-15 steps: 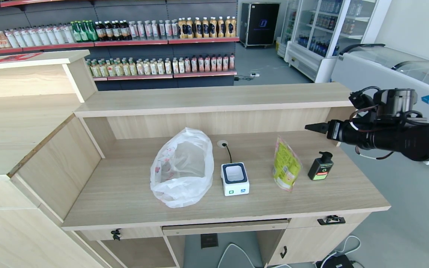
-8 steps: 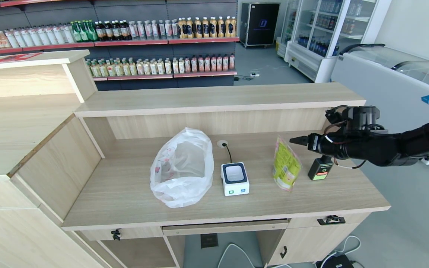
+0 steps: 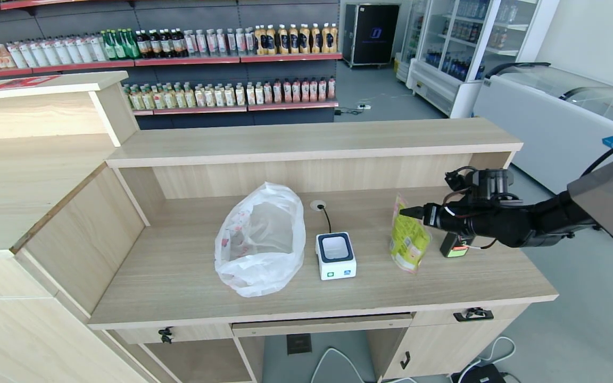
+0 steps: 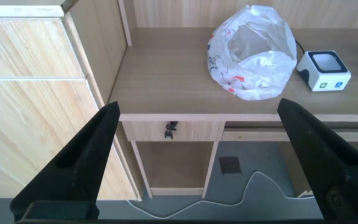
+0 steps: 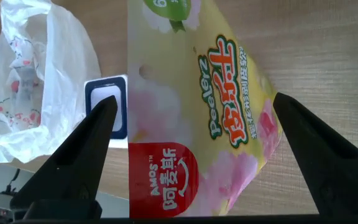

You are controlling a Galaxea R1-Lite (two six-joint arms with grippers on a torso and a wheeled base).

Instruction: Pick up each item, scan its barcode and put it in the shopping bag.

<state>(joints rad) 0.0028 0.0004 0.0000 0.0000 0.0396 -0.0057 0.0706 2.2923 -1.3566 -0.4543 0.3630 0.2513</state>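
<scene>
Right gripper sits at the top edge of the snack pouch. Fingers are spread wide with nothing clamped, and the wrist view puts the pouch between them. Left gripper is also wide open and empty, well away from the scanner, out past the bag side.

Pouch stands upright just right of the scanner. Shopping bag is just left of it, mouth gaping. Dark pump bottle is beyond the pouch from the scanner, partly behind the arm.

My read: the step is grasping the pouch. Close across the flat faces near the top seal, where the film looks stiffest. Lower down the fill will likely bulge and slip. It's free-standing, so centre before closing or one finger tips it.

Materials:
- Pouch: glossy printed film, yellow-green, flat-sided.
- Bag: thin crinkly translucent plastic, slumped.
- Scanner: rigid white box with a dark-framed top window, cabled.
- Counter: smooth pale wood-grain.
</scene>
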